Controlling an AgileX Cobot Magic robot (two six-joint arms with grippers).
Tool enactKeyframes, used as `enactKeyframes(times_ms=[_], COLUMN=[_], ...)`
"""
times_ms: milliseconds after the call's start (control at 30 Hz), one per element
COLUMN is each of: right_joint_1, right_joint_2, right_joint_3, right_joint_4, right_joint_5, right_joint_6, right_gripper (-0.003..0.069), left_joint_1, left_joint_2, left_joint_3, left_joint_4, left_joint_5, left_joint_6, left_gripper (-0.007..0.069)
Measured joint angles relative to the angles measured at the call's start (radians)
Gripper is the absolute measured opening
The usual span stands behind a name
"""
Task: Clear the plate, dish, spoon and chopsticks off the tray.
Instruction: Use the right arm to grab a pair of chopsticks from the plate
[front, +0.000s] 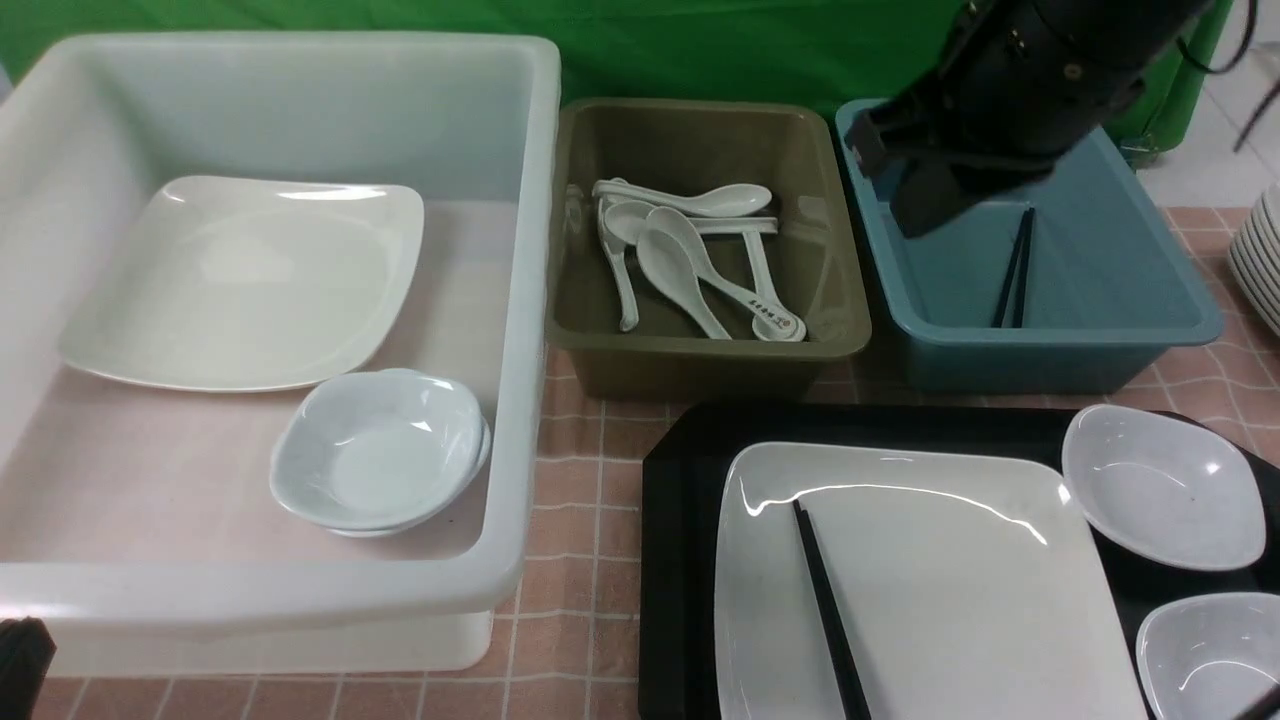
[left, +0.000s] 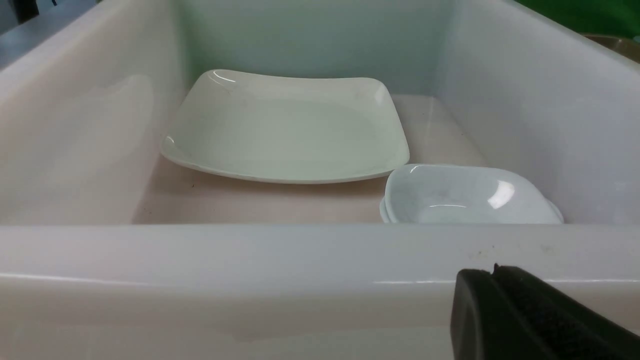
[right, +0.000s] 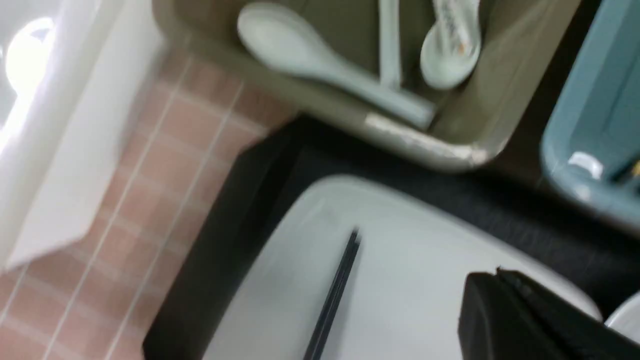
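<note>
The white tub takes the robot's left side of the bench. It holds a second plate and some stacked dishes. In front of the right arm lies the black tray, and behind it stand the blue tub and the olive tub side by side.

The plate covers most of the tray and is not yet cleared. Two small dishes sit on the tray at the plate's right side. No spoon shows on the part of the tray that is visible; several white spoons lie in the olive tub. The chopsticks rest on the plate, close together. Another pair leans inside the blue tub.

The right hand is high above the blue tub, its fingers pressed together and pinching nothing. The left hand is low at the near wall of the white tub, also pressed together and empty.

I judge that the step in hand is the chopsticks. For the next move the right hand should come down over the plate, spread its fingers, and pinch both thin sticks together near their middle. The glossy plate may let them slide or roll apart, so a slow, centred closing would be wise. After that, the dishes and the plate remain for the white tub.
</note>
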Motion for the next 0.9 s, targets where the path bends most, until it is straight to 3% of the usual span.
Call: enactKeyframes(times_ms=[100, 233, 367, 467, 533, 733, 900], right_joint_1=[0.025, 0.102, 0.18, 0.196, 0.198, 0.198, 0.197], right_joint_2=[-0.046, -0.079, -0.076, -0.061, -0.047, -0.015, -0.004], right_joint_3=[0.151, 0.42, 0.649, 0.727, 0.756, 0.771, 0.763], right_joint_4=[0.006, 0.019, 0.023, 0.025, 0.025, 0.03, 0.044], right_joint_5=[-0.002, -0.023, -0.179, -0.27, -0.32, -0.405, -0.412], right_joint_6=[0.018, 0.071, 0.132, 0.165, 0.185, 0.228, 0.231], right_gripper=[0.0041, 0.0146, 0.0374, 0.0482, 0.0517, 0.0521, 0.0476], left_joint_1=[0.0, 0.0, 0.0, 0.0, 0.0, 0.0, 0.0], left_joint_2=[0.0, 0.0, 0.0, 0.0, 0.0, 0.0, 0.0], left_joint_3=[0.0, 0.0, 0.0, 0.0, 0.0, 0.0, 0.0], left_joint_4=[0.0, 0.0, 0.0, 0.0, 0.0, 0.0, 0.0], left_joint_5=[0.0, -0.001, -0.001, -0.001, -0.001, -0.001, -0.001], left_joint_6=[0.0, 0.0, 0.0, 0.0, -0.002, -0.002, -0.002], left_gripper=[0.0004, 0.0004, 0.0004, 0.0004, 0.0004, 0.0004, 0.0004])
